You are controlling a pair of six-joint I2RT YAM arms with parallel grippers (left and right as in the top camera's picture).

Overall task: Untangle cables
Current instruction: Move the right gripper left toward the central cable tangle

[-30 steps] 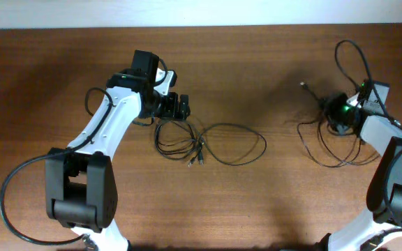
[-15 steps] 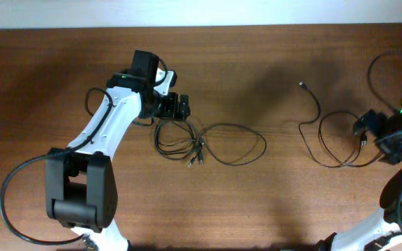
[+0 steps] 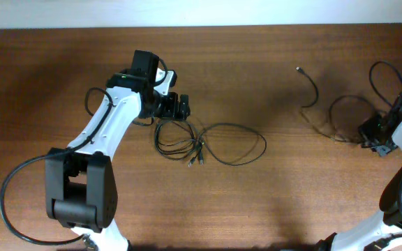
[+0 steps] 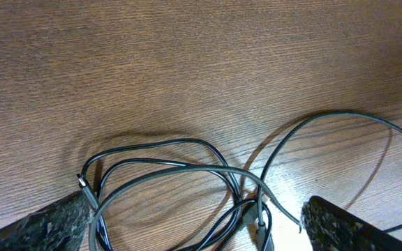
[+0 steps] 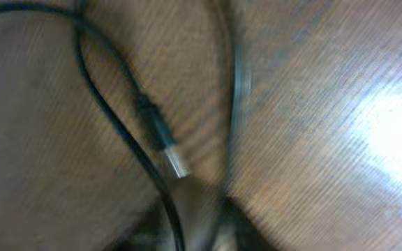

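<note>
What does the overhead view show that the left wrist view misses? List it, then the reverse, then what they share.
Overhead only: both arms, the right hand, and a separate cable lying loose on the right. Left wrist only: close detail, with the fingertips spread wide at the bottom corners. Both: the left hand, the looped cable tangle and the wooden table.

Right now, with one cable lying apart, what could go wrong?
The open left pincer straddles several overlapping cables; closing may grab more than one strand and tighten the tangle.
The separated cable trails to the right pincer at the overhead view's edge. The blurred wrist view cannot confirm a grip, so a pull might slip.
</note>
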